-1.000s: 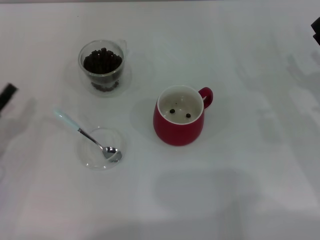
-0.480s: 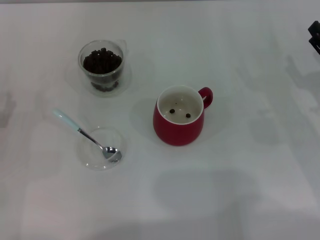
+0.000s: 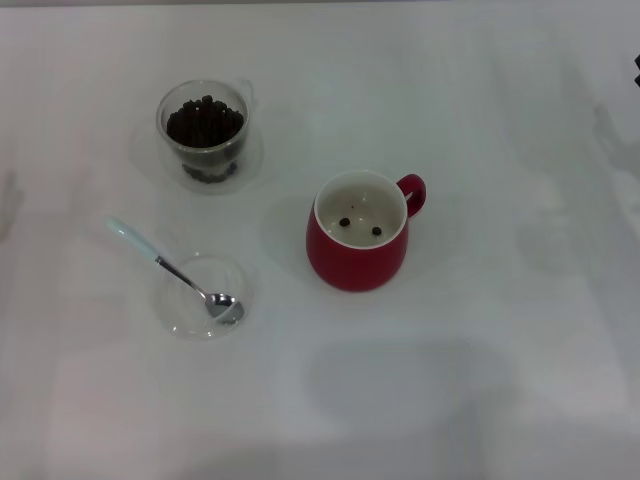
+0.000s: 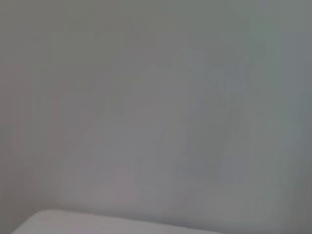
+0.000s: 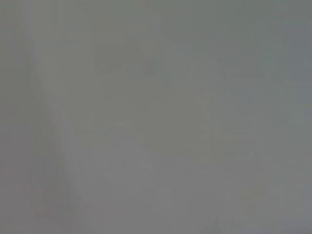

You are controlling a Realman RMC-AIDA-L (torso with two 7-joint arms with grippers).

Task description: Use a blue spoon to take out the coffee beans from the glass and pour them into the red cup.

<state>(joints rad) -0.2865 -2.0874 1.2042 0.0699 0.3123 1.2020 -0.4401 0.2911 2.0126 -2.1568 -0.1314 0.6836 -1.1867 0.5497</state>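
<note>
In the head view the glass (image 3: 205, 135), heaped with dark coffee beans (image 3: 205, 122), stands at the back left. The red cup (image 3: 358, 240) stands in the middle with two beans (image 3: 345, 222) on its white bottom. The blue spoon (image 3: 165, 265) lies with its pale handle pointing back left and its silver bowl (image 3: 222, 305) resting in a flat clear dish (image 3: 185, 310). Only a dark sliver of my right gripper (image 3: 637, 66) shows at the far right edge, far from everything. My left gripper is out of view. Both wrist views show only blank pale surface.
The white table (image 3: 480, 380) spreads around the three vessels. The dish sits front left, close to the glass and a hand's width left of the red cup.
My left gripper's dark tip has left the left edge of the head view. My right gripper has drawn back to the right, almost out of view. The objects have not moved.
</note>
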